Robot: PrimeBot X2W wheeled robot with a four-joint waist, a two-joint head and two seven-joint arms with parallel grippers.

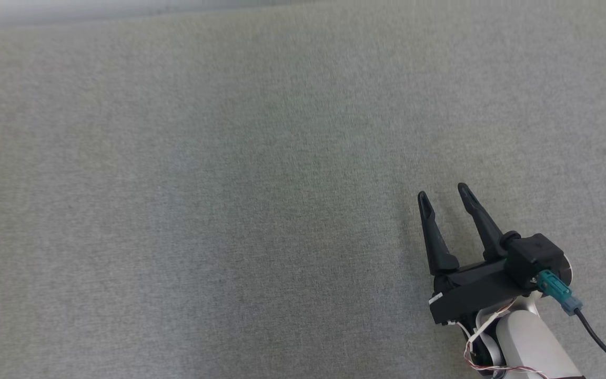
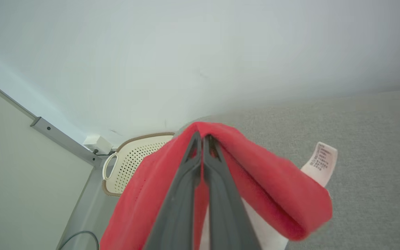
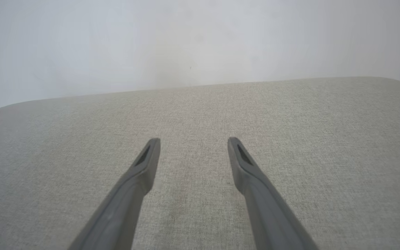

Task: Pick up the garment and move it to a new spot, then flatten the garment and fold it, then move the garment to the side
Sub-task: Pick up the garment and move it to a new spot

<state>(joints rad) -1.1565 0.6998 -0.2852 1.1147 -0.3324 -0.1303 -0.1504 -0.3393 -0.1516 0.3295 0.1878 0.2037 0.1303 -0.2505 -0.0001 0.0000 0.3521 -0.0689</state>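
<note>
In the head view, the right gripper (image 1: 442,191) sits low on the right over the grey woven cloth surface (image 1: 229,184), its two dark fingers spread wide apart. Along the left wrist, the left gripper (image 2: 202,137) is pinched tight on a fold of the red fabric garment (image 2: 273,187). The garment drapes down both sides of the fingers, its white care label (image 2: 321,161) sticking out over the grey surface, and a cream perforated basket (image 2: 134,156) stands beyond. The right wrist looks along its parted fingers across the grey cloth to a pale wall (image 3: 200,41).
</note>
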